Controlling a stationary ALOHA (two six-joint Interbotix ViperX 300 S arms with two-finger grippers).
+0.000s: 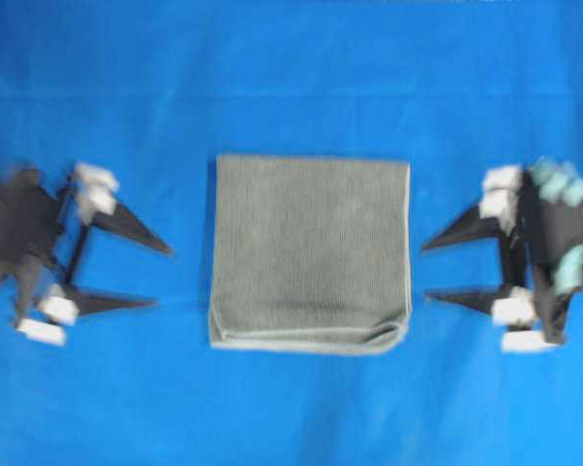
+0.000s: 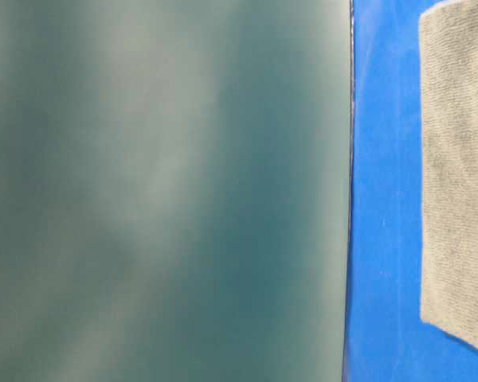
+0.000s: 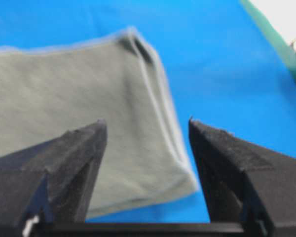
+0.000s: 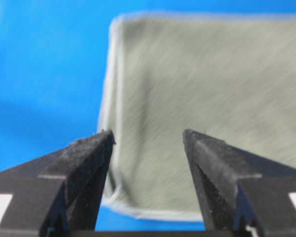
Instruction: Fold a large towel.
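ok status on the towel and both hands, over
Left hand open, empty, left of towel. Right hand open, empty, right of it. Towel folded, flat. Nothing in the way.

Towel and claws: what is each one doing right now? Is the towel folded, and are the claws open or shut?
towel: folded into a neat squarish stack, lying flat on the blue cloth, nothing touching it.
left claw: open, empty, off to the towel's left side, tips pointing at it.
right claw: open, empty, off to the towel's right side, tips pointing at it.
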